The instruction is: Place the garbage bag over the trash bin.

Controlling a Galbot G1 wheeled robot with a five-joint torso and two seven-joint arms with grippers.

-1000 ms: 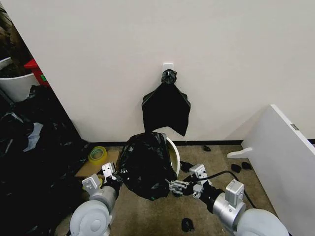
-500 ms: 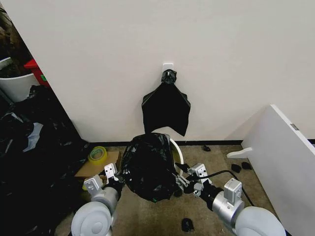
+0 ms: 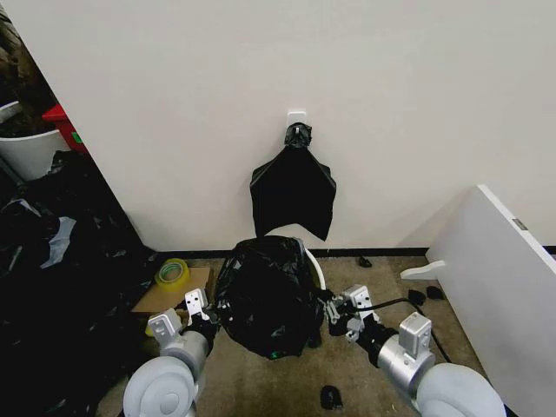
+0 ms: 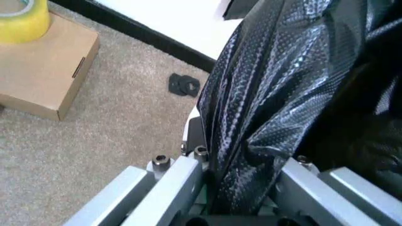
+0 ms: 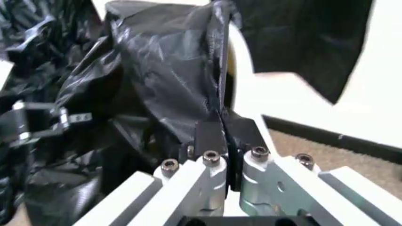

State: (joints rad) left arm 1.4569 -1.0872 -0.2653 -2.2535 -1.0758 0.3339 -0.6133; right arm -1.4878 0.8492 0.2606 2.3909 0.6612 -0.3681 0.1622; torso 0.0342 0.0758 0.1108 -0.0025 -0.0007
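Note:
The garbage bag (image 3: 265, 295) is glossy, crinkly black plastic draped over the trash bin, whose white rim (image 3: 314, 266) shows only as an arc at the bag's right side. My left gripper (image 3: 201, 313) is at the bag's left edge; a fold of the garbage bag (image 4: 270, 94) runs between its fingers (image 4: 182, 174). My right gripper (image 3: 334, 311) is at the bag's right edge. In the right wrist view its fingertips (image 5: 210, 134) are pinched on a thin edge of the garbage bag (image 5: 157, 70), beside the bin's rim (image 5: 234, 61).
A knotted black bag bunch (image 3: 294, 187) hangs on the wall behind the bin. A yellow tape roll (image 3: 173, 273) lies on a cardboard box (image 3: 161, 295) to the left. Black sheeting (image 3: 52, 261) is heaped far left; a white board (image 3: 504, 278) leans on the right.
My right gripper has moved out to the right with the bag's edge. The bag now covers more of the rim. The left gripper has barely shifted.

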